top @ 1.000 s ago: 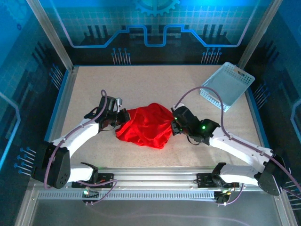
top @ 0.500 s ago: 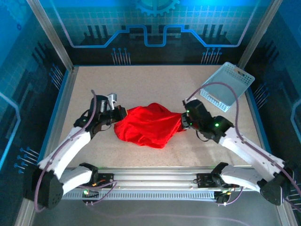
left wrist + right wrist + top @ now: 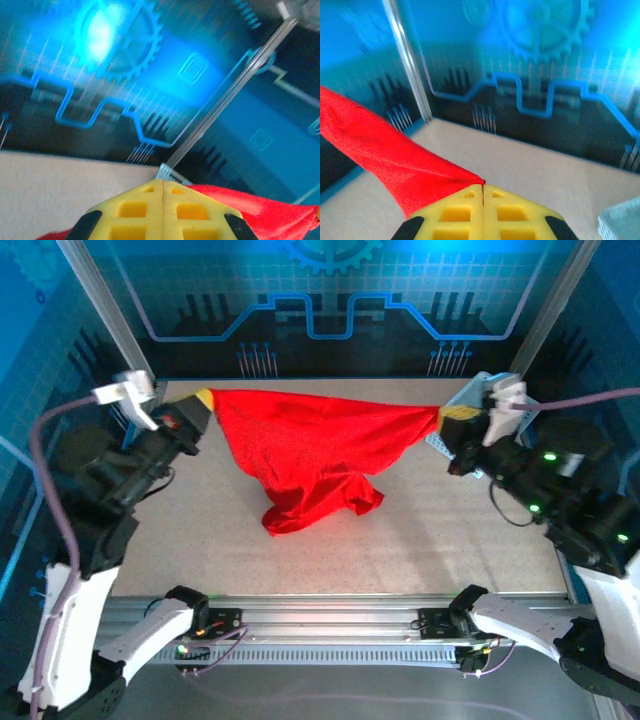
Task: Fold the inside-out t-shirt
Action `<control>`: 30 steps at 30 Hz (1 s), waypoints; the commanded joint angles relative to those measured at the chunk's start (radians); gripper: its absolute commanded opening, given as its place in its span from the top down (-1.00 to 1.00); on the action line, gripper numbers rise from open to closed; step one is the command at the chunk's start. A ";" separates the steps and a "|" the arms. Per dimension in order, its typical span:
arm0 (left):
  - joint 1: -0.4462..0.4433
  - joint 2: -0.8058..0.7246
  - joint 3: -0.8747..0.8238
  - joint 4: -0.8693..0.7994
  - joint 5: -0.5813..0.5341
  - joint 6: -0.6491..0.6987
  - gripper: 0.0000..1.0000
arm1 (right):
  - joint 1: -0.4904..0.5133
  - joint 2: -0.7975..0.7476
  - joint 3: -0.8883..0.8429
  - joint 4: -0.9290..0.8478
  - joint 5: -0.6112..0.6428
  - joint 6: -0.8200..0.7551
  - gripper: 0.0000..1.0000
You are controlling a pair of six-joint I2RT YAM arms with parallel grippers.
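Glows cool blue from the back wall [image 3: 330, 300], blooming into white glare in the left wrist view. Falls evenly across the desk [image 3: 420, 530], casting faint shadows. Blurs both wrist backgrounds.

Left arm [image 3: 110, 470], right arm [image 3: 560, 475]: white shells, black joints, lilac cables [image 3: 40, 440]. Yellow gripper fingers [image 3: 130, 215], square pockets. Green LEDs [image 3: 548, 456] on right.

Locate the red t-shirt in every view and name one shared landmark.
Top external: t-shirt stretched across the middle, between left tool and right tool.
Left wrist: t-shirt bottom right, behind the left tool.
Right wrist: t-shirt left side, running to the right tool.
Shared landmark: the blue gear emblem.
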 commanded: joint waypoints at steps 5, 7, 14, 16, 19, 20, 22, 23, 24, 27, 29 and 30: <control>0.007 0.055 0.286 -0.027 -0.015 0.076 1.00 | -0.011 0.103 0.193 -0.016 -0.158 -0.050 1.00; 0.007 0.086 0.321 -0.046 -0.004 0.083 1.00 | -0.009 0.130 0.181 -0.021 -0.115 -0.049 1.00; 0.004 0.408 0.345 -0.295 0.116 0.064 1.00 | -0.004 0.271 -0.046 -0.083 0.005 0.009 1.00; -0.012 0.508 0.268 -0.320 0.144 0.066 1.00 | -0.001 0.294 -0.182 -0.021 -0.037 0.050 1.00; -0.034 0.612 0.150 -0.312 0.100 0.053 1.00 | 0.010 0.371 -0.309 0.017 -0.081 0.103 1.00; -0.034 0.650 0.157 -0.336 0.093 0.050 1.00 | 0.017 0.412 -0.317 -0.002 -0.068 0.114 1.00; -0.042 0.689 0.200 -0.375 0.094 0.063 1.00 | 0.044 0.479 -0.268 -0.079 -0.032 0.110 1.00; -0.057 0.675 0.207 -0.360 0.102 0.083 1.00 | 0.076 0.477 -0.257 -0.079 -0.030 0.074 1.00; -0.083 0.638 0.189 -0.308 0.106 0.107 1.00 | 0.114 0.434 -0.275 -0.039 -0.062 0.028 1.00; -0.142 0.493 0.058 -0.114 0.082 0.127 1.00 | 0.147 0.240 -0.449 0.233 -0.340 0.002 1.00; -0.137 0.457 -0.006 -0.062 0.052 0.101 1.00 | 0.145 0.168 -0.580 0.383 -0.417 0.028 1.00; -0.131 0.467 -0.017 -0.080 0.008 0.092 1.00 | 0.144 0.185 -0.606 0.395 -0.358 0.054 1.00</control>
